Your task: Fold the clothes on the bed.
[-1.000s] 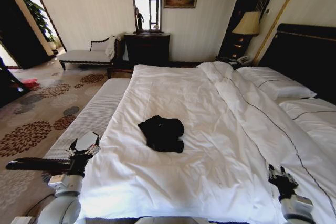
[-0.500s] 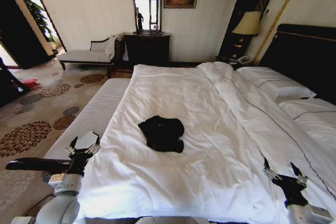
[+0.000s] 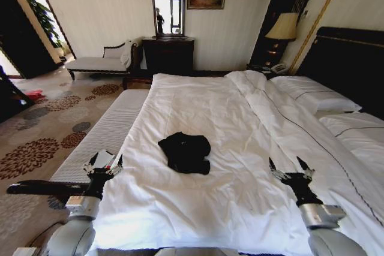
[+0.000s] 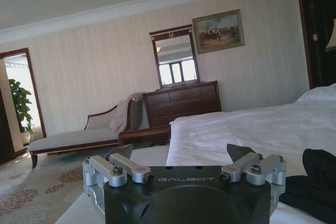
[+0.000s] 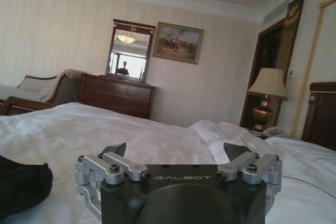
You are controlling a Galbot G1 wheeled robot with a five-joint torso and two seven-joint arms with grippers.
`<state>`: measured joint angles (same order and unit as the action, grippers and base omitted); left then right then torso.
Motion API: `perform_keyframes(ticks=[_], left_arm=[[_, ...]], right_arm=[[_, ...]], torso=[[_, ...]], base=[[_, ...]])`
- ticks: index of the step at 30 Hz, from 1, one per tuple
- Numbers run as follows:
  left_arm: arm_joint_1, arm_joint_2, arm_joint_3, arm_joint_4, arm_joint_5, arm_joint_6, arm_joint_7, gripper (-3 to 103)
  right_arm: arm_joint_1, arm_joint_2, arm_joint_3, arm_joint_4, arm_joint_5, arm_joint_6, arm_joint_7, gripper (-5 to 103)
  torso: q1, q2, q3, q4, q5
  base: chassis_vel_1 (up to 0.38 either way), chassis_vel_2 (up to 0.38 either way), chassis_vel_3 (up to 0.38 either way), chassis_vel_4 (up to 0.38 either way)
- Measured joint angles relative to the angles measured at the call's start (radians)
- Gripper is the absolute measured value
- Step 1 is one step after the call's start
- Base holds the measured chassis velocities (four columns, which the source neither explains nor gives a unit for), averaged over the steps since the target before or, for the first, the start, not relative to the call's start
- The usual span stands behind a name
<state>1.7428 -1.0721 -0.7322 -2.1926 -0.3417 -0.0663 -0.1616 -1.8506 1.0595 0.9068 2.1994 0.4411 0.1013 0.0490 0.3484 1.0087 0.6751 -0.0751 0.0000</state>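
The black T-shirt (image 3: 185, 152) lies crumpled in a small heap near the middle of the bed (image 3: 252, 202), on the white duvet, between the two arms and somewhat ahead of both. It looks like thin, soft fabric: light to lift, limp, likely to sag and drag once one edge comes up, and not fragile. Bunched as it is, sleeves and hem cannot be told apart, so the safest hold is probably a loose outer edge on each side, pinched shallowly so that the duvet beneath is not caught with it.

The left claw (image 3: 102, 165) hovers at the near left edge of the bed, fingers spread apart and empty; in its wrist view the dark shirt (image 4: 314, 182) sits just off to one side. The right claw (image 3: 291, 169) hangs over the duvet to the right of the shirt, fingers likewise spread and holding nothing, with a dark corner of the shirt (image 5: 21, 187) in its wrist view.

Nothing lies between either claw and the shirt. Pillows (image 3: 321, 95) rest at the headboard, well apart. A striped bench (image 3: 111, 130) runs along the bed's left side, just beside the left arm. A lamp (image 3: 282, 28), dresser (image 3: 168, 55), mirror (image 3: 167, 5) and chaise (image 3: 99, 63) stand far off by the wall.
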Motion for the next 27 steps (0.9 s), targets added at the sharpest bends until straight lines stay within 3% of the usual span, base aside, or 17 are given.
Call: perform_keyframes(ticks=[6, 10, 15, 27], left_arm=[[-0.002, 0.016, 0.035, 0.007, 0.009, 0.001, 0.007, 100], [-0.023, 0.011, 0.048, 0.022, 0.009, -0.001, 0.006, 100], [-0.023, 0.014, 0.047, 0.023, 0.008, 0.000, 0.004, 100], [-0.007, 0.004, 0.041, 0.018, 0.014, -0.003, 0.004, 100]], right_arm=[[0.027, -0.069, -0.041, 0.023, 0.017, -0.011, -0.017, 100], [0.047, -0.085, -0.094, 0.018, -0.041, 0.008, -0.018, 100], [0.081, -0.078, -0.141, -0.015, -0.110, 0.010, 0.008, 100], [0.081, -0.043, -0.152, -0.037, -0.125, 0.015, 0.044, 100]], torso=[[0.000, 0.000, 0.000, 0.0000, 0.0001], [0.000, 0.000, 0.000, -0.0002, -0.0002], [0.000, 0.000, 0.000, 0.0000, 0.0000], [0.000, 0.000, 0.000, -0.0001, 0.0000]], base=[[0.000, 0.000, 0.000, 0.000], [0.000, 0.000, 0.000, 0.000], [0.000, 0.000, 0.000, 0.000], [0.000, 0.000, 0.000, 0.000]])
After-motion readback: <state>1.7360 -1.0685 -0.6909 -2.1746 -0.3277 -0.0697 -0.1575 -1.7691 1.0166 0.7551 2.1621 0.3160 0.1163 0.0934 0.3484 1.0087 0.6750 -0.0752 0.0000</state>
